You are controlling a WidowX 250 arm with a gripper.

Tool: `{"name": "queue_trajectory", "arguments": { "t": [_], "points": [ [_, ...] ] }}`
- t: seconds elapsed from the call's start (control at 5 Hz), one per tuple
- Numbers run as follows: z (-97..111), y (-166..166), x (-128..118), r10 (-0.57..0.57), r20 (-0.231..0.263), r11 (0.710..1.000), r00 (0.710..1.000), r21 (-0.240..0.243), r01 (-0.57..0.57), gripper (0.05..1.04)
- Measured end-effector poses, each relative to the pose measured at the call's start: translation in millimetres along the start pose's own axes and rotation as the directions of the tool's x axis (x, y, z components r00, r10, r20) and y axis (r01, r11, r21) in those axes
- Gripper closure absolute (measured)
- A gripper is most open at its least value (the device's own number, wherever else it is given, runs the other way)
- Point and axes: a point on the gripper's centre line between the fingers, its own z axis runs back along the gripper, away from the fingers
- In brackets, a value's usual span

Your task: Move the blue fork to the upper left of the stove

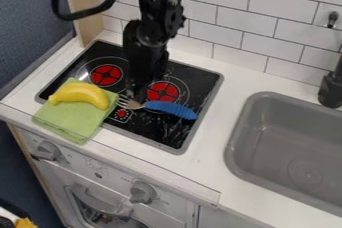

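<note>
The black gripper (138,91) hangs over the middle of the black stove (150,131), its lower end right by the metal neck of the blue fork (171,108). Whether it touches the fork, I cannot tell. The fork lies across the front middle of the stove, its tines pointing left beside the green cloth and its blue handle pointing right. Part of the stove's back middle is hidden behind the arm.
A yellow banana (79,94) rests on a green cloth (69,121) over the stove's front left corner. To the right, a grey sink (294,142) is set in the white counter (212,159). White wall tiles (267,9) stand behind, with a black faucet (330,89) at the right edge.
</note>
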Motion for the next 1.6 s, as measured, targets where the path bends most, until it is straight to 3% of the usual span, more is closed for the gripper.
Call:
{"name": "queue_trajectory", "arguments": {
  "t": [0.4,0.6,1.0,1.4,1.6],
  "points": [
    [-26,8,-17,-0.041,-0.075,0.998,0.996,0.038,0.044,0.083],
    [-35,2,-23,-0.063,-0.101,0.997,0.993,0.025,0.066,0.083],
    [-44,-6,-32,-0.099,-0.109,0.995,0.989,0.022,0.102,0.135],
    [-44,-14,-36,-0.12,-0.086,0.993,0.989,-0.004,0.12,0.647],
    [-44,-14,-37,-0.122,-0.097,0.992,0.988,-0.005,0.122,0.678]
  ]
}}
